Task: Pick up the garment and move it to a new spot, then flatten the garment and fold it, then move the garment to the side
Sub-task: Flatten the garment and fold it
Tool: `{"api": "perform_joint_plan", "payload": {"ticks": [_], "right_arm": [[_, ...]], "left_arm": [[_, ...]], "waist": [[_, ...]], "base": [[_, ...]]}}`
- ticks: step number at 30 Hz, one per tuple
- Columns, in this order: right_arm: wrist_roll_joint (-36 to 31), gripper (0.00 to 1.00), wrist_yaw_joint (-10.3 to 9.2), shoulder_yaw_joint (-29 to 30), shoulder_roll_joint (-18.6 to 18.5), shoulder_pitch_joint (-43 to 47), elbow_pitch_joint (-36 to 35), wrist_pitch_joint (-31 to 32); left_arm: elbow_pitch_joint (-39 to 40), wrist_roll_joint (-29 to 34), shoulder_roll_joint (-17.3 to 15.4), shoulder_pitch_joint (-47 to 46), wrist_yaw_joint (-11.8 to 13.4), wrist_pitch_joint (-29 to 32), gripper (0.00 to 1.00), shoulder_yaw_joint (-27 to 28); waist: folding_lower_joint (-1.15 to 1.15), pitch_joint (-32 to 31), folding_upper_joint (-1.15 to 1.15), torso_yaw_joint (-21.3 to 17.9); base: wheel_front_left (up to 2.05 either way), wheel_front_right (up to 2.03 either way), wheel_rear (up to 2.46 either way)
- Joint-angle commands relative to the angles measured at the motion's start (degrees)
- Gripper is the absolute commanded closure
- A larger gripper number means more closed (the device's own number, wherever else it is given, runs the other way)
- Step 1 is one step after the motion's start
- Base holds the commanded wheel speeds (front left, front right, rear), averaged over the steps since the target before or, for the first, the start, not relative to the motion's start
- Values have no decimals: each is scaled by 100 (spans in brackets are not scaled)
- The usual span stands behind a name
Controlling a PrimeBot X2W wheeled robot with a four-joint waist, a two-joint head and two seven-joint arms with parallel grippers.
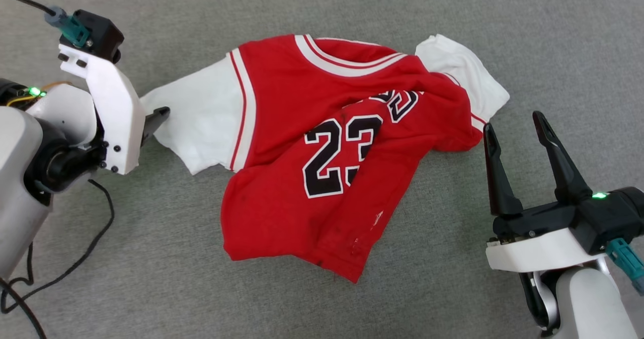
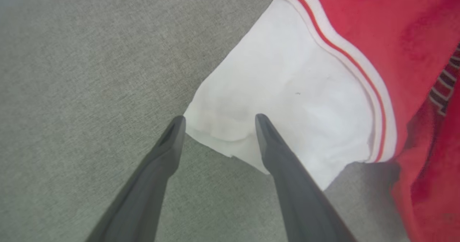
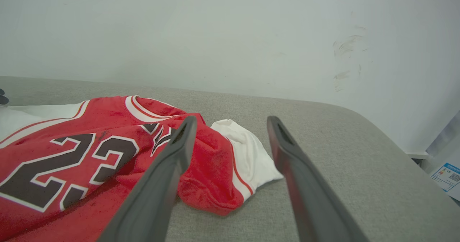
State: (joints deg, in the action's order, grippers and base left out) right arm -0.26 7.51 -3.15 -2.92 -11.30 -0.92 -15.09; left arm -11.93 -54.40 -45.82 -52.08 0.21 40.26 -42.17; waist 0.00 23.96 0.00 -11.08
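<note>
Garment (image 1: 282, 143) is judged soft, best pinched at white sleeve (image 2: 287, 91); left end effector (image 2: 219, 119) and right end effector (image 1: 513, 121) are spread apart.

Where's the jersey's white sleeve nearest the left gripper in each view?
Head view: white sleeve left of centre.
Left wrist view: sleeve centre, edge between the fingertips of the open left gripper.
Right wrist view: sleeve at far left edge.
Shared landmark: striped trim bordering it.

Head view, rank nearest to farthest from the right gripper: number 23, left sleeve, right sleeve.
From the right gripper:
1. right sleeve, just beyond its fingertips.
2. number 23, at the middle.
3. left sleeve, far left, beside the left gripper.
</note>
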Motion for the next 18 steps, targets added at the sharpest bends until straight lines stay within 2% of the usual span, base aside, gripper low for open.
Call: {"api": "perform_joint_plan", "payload": {"ticks": [1, 6, 11, 12, 13, 16, 18], "right_arm": [[23, 0, -4, -15, 7, -77, -28, -11], [49, 0, -4, -24, 7, -140, -54, -11], [29, 0, -4, 19, 7, -128, -63, -11], [23, 0, -4, 24, 7, -134, -56, -11], [17, 0, -4, 24, 8, -143, -45, -11], [-5, 0, -4, -1, 8, -179, -24, -11], [-29, 0, -4, 11, 7, -174, -16, -11]], "left_arm": [[-86, 92, 7, -85, 11, 34, 0, -38], [-470, 441, 6, -282, 97, 128, 0, -217], [-658, 326, 113, -179, -89, 373, 0, -397], [-682, 260, 155, -130, -102, 392, 55, -394], [-683, 193, 190, -79, -136, 411, 100, -398], [-734, 66, 165, 72, -211, 453, 100, -410], [-770, 190, 74, 85, -192, 250, 100, -385]], "waist": [[0, 116, 0, -85], [0, 255, 0, -136], [0, 316, 0, -105], [0, 322, 0, -93], [0, 326, 0, -80], [0, 316, 0, -36], [0, 279, 0, 0]], "base": [[0, 0, 0], [0, 0, 0], [0, 0, 0], [0, 0, 0], [0, 0, 0], [0, 0, 0], [0, 0, 0]]}}
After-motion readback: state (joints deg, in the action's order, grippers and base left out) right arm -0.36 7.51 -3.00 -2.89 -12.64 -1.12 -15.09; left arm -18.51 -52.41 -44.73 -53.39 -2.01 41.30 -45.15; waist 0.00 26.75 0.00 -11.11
